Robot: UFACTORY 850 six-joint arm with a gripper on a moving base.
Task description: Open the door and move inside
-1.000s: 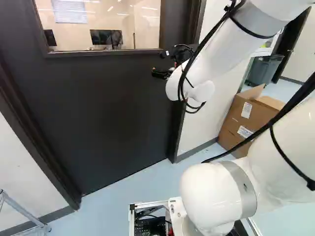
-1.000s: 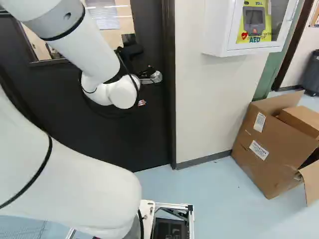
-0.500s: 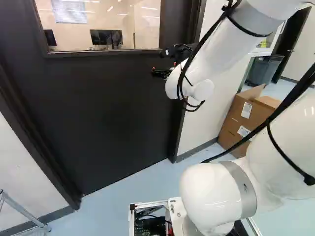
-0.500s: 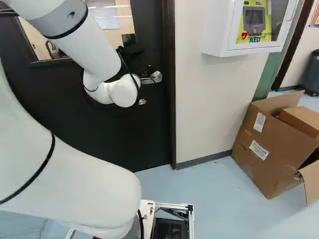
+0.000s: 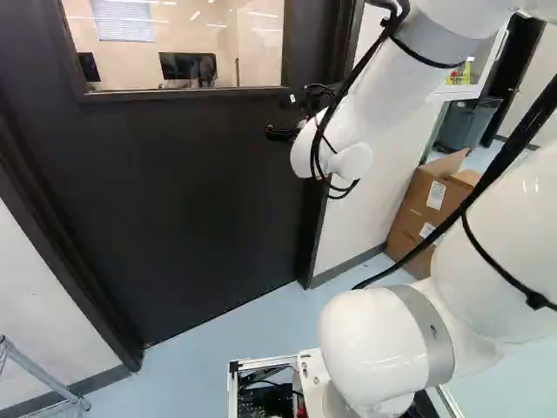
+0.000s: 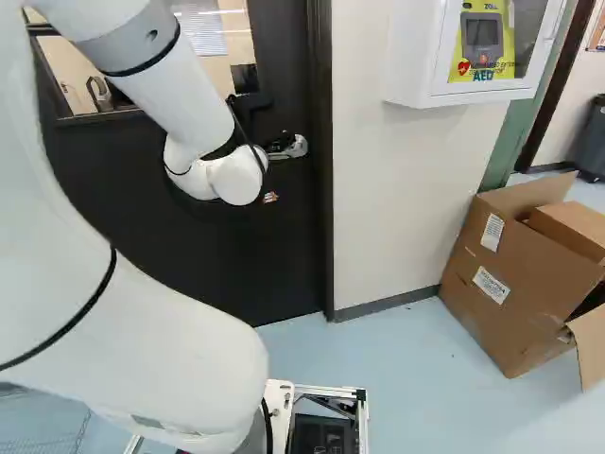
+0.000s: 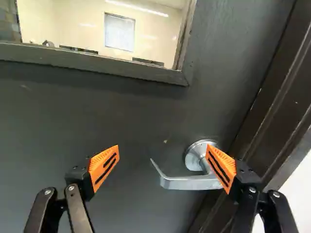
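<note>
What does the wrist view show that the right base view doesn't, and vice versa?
Only the wrist view: the hand's two orange pads together, standing open, and the handle right to its bent tip.

Only the right base view: the arm's white links, the white cabinet on the wall and the open cardboard box.

Both: the door, its window, the door frame and at least part of the handle.

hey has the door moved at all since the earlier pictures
No. In the right base view, the door meets its frame just as before.
</note>
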